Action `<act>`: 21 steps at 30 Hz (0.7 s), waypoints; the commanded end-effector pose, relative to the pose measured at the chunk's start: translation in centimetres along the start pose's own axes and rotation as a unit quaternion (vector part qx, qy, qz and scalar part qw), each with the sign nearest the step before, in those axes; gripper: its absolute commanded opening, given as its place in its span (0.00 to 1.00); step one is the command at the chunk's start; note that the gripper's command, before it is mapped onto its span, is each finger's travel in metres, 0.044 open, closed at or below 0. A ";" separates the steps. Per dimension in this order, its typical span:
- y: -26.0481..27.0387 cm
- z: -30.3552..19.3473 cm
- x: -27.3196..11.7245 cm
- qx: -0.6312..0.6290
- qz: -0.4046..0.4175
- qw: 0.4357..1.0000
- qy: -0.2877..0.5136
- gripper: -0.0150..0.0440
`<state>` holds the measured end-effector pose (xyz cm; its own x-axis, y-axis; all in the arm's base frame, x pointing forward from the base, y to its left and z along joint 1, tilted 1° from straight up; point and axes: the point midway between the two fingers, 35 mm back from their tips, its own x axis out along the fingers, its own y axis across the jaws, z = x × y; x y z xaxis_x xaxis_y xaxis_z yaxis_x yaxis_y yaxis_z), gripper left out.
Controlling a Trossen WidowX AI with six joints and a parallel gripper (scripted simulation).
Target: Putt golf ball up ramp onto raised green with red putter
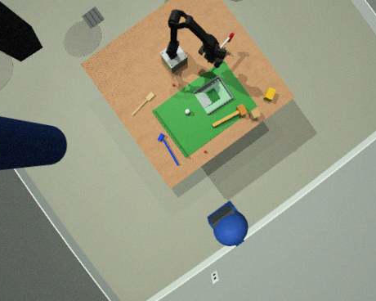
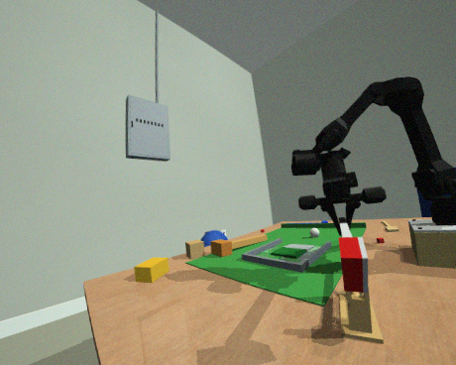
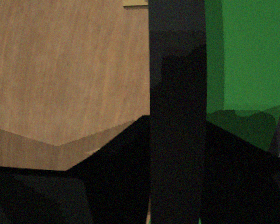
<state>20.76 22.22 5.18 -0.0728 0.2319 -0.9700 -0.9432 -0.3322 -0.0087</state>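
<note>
My gripper (image 2: 344, 224) (image 3: 168, 125) is shut on the dark handle of the red putter (image 1: 230, 37) (image 2: 352, 263) (image 3: 177, 65). The putter's red and white head is raised above a small wooden stand (image 2: 364, 334), its pale shaft leading back to the fingers. In the wrist view the handle runs upright between the fingers. The white golf ball (image 1: 187, 111) (image 2: 314, 232) rests on the green mat (image 1: 172, 119) (image 2: 283, 278). The raised green (image 1: 213, 96) (image 2: 288, 253) lies inside a grey-walled frame on the mat. In the top view the arm hides the fingertips.
An orange mallet (image 1: 242, 110) (image 2: 221, 247) lies at the mat's edge beside a tan block (image 1: 255, 113) (image 2: 194, 249). A yellow block (image 1: 270, 93) (image 2: 152, 270) is near the table edge. A blue mallet (image 1: 170, 150) and a pale wooden one (image 1: 150, 96) lie outside the mat.
</note>
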 end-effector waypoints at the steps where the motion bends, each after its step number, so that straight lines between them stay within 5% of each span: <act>1: 0.2 0.8 -2.8 -0.002 -0.003 1.000 -0.007 0.25; 21: -2.9 -7.4 -4.4 0.171 -0.039 0.984 0.021 0.25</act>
<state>24.92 17.00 7.34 -0.0102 0.2103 -0.9776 -0.9974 -0.0717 -0.0050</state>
